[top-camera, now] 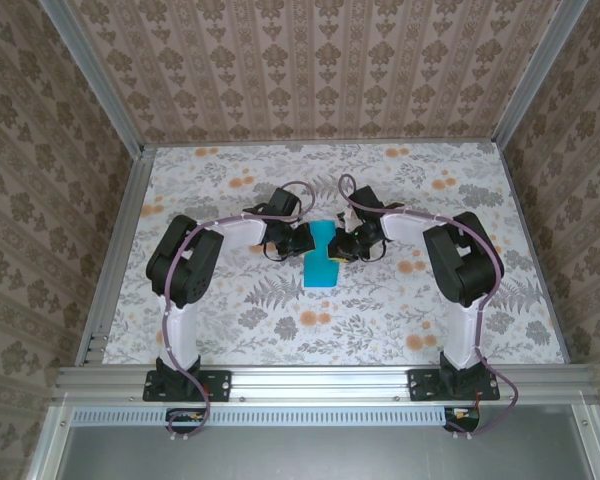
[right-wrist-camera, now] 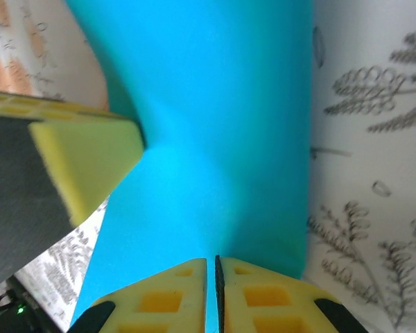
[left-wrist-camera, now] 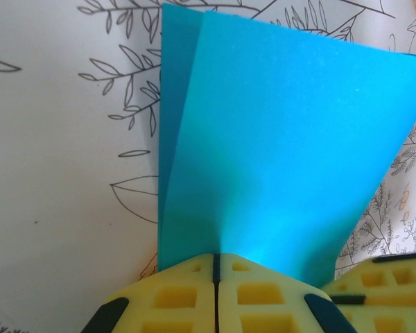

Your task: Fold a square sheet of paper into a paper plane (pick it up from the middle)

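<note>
Turquoise sheet [left-wrist-camera: 284, 139] folded, pressed down by L gripper [left-wrist-camera: 215, 270] & R gripper [right-wrist-camera: 211, 267]

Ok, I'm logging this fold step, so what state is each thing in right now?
turquoise sheet of paper: folded over into two layers, pressed down by both claws.
left claw: shut, pressing on the paper.
right claw: shut, pressing on the paper.
</note>
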